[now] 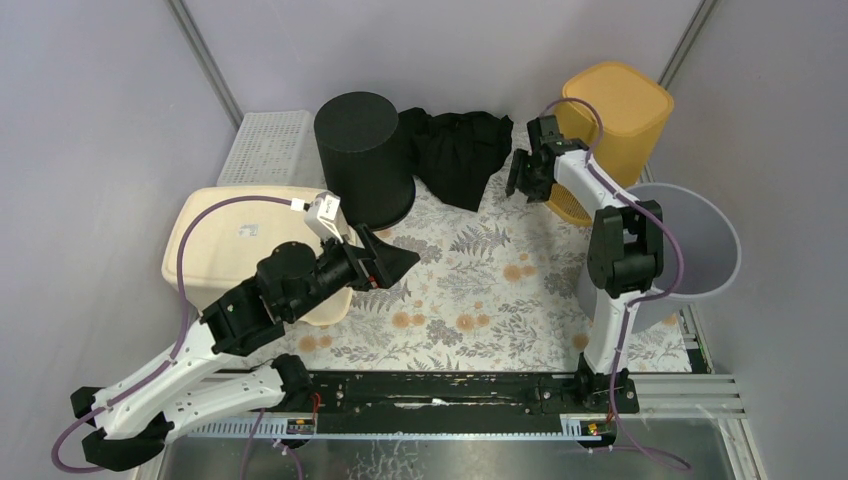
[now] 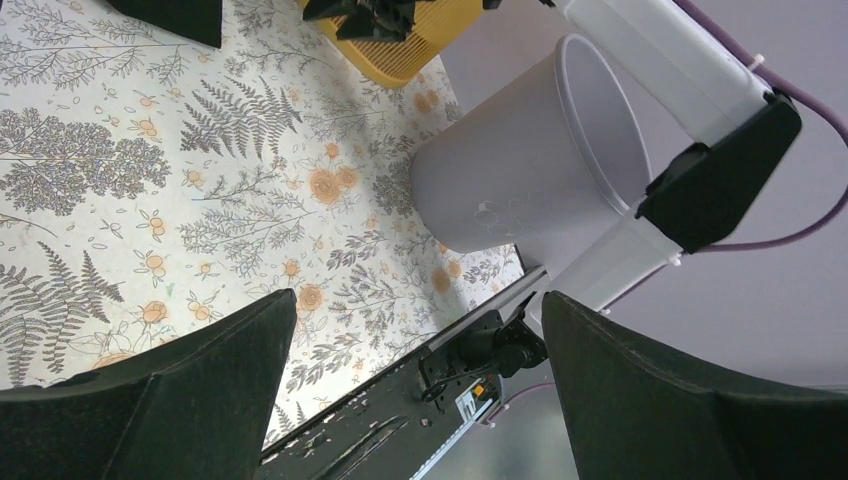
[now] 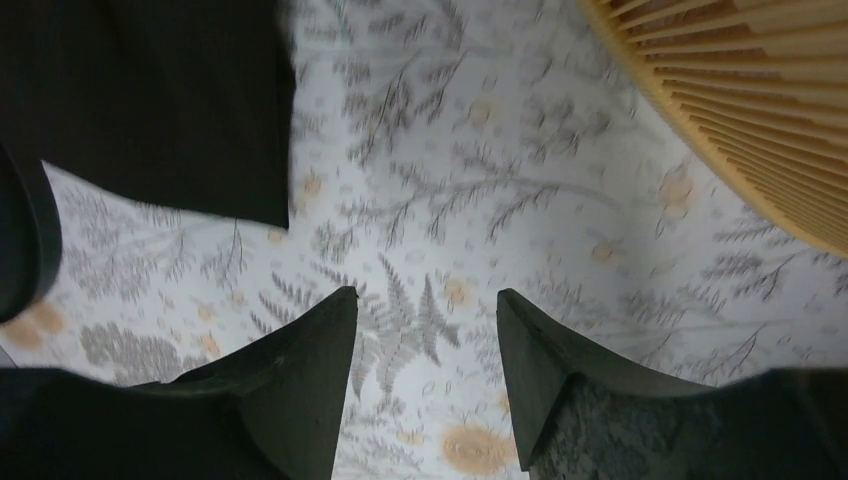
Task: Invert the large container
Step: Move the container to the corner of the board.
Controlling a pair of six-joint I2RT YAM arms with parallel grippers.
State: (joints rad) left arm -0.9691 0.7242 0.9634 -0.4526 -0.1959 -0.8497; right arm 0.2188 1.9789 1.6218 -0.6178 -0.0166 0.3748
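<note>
The large cream container [image 1: 235, 235] stands at the left of the floral mat [image 1: 470, 300], its flat labelled base facing up. My left gripper [image 1: 400, 262] hangs just to its right over the mat, jaws wide open and empty. In the left wrist view that gripper [image 2: 420, 300] points toward the grey bucket [image 2: 520, 170] and the near rail. My right gripper [image 1: 522, 175] hovers at the back, between the black cloth [image 1: 460, 150] and the yellow basket [image 1: 615, 110]. In its wrist view the right gripper [image 3: 425, 295] is open, with only mat between the fingers.
A black round bin [image 1: 362, 150] stands base up at the back centre. A white perforated tray [image 1: 265, 145] lies behind the cream container. The grey bucket [image 1: 700, 240] stands open-side up at the right, behind the right arm. Walls close in both sides.
</note>
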